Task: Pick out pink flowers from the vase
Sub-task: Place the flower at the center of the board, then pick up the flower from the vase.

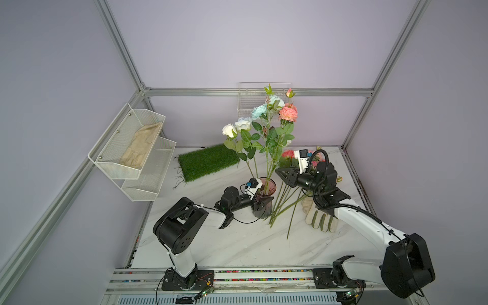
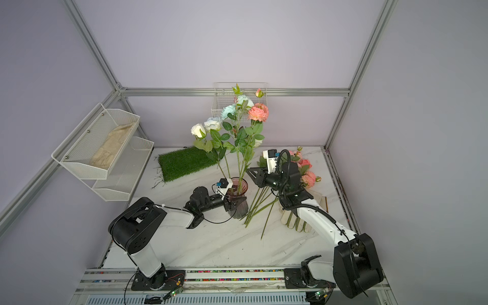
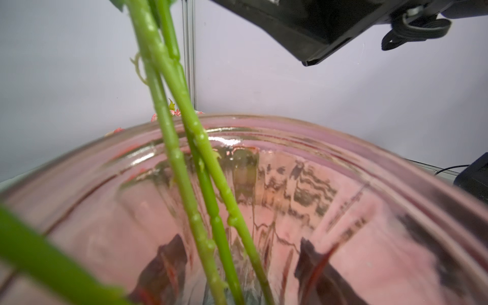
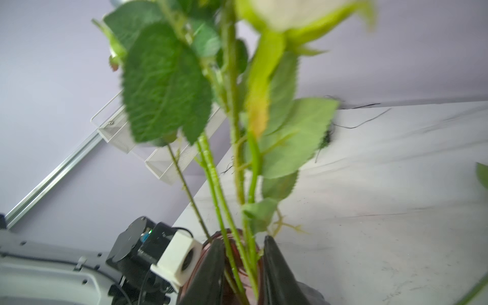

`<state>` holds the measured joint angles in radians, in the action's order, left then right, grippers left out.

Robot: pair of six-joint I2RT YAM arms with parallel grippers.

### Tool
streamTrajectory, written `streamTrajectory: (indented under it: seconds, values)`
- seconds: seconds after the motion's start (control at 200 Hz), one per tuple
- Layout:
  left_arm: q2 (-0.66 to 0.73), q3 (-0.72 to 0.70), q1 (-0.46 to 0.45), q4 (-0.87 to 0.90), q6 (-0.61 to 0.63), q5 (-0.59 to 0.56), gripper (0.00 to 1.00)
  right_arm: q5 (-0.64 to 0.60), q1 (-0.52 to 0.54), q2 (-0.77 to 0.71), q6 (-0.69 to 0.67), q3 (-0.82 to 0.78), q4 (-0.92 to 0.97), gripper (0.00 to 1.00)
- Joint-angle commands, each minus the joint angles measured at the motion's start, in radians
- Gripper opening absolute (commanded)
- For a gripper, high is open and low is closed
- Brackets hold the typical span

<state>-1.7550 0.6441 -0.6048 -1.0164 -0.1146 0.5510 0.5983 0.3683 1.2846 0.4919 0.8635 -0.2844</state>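
Lilac walls are boxing in a white marbled table (image 1: 237,245), and I'm scanning from the left. A white mesh shelf (image 1: 126,148) is hanging on the left wall with a beige cloth (image 1: 140,146) in it, and a green turf mat (image 1: 208,162) is lying at the far side.

Now the left gripper (image 1: 262,207): it's squeezing the body of the vase (image 1: 272,188) mid-table, fingers pressed against the glass on both sides. Standing in it, white roses (image 1: 229,130) are leaning left and blue peonies (image 1: 259,111) are rising behind. A salmon peony (image 1: 288,113) and a pink bud (image 1: 289,92) are topping the right side.

Just right of those stems, the right gripper (image 1: 280,173) is hovering above the rim, fingers spread, pinching nothing I can see. Further right, pink flowers (image 2: 307,178) are lying flat on the table, stems fanning toward the near side. They're beside a pair of gloves (image 1: 320,220) partly under the right arm.
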Motion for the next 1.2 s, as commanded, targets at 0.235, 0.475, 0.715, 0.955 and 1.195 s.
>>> streamTrajectory:
  seconds: [0.235,0.475,0.715,0.955,1.195]
  values:
    - [-0.065,-0.017,-0.006,0.212,-0.027,0.012,0.0,0.019,0.026,0.035,-0.015,0.063,-0.076,0.16]
    - [-0.057,-0.021,-0.006,0.217,-0.031,0.01,0.0,-0.05,0.027,0.081,0.009,0.094,-0.118,0.14]
    - [-0.05,-0.032,-0.006,0.214,-0.033,0.006,0.0,-0.082,0.028,0.142,0.008,0.122,-0.116,0.14]
    - [-0.048,-0.026,-0.006,0.215,-0.033,0.007,0.0,-0.113,0.035,0.176,0.013,0.146,-0.123,0.2]
    - [-0.043,-0.02,-0.006,0.232,-0.026,0.009,0.0,-0.138,0.066,0.214,0.007,0.175,-0.126,0.2]
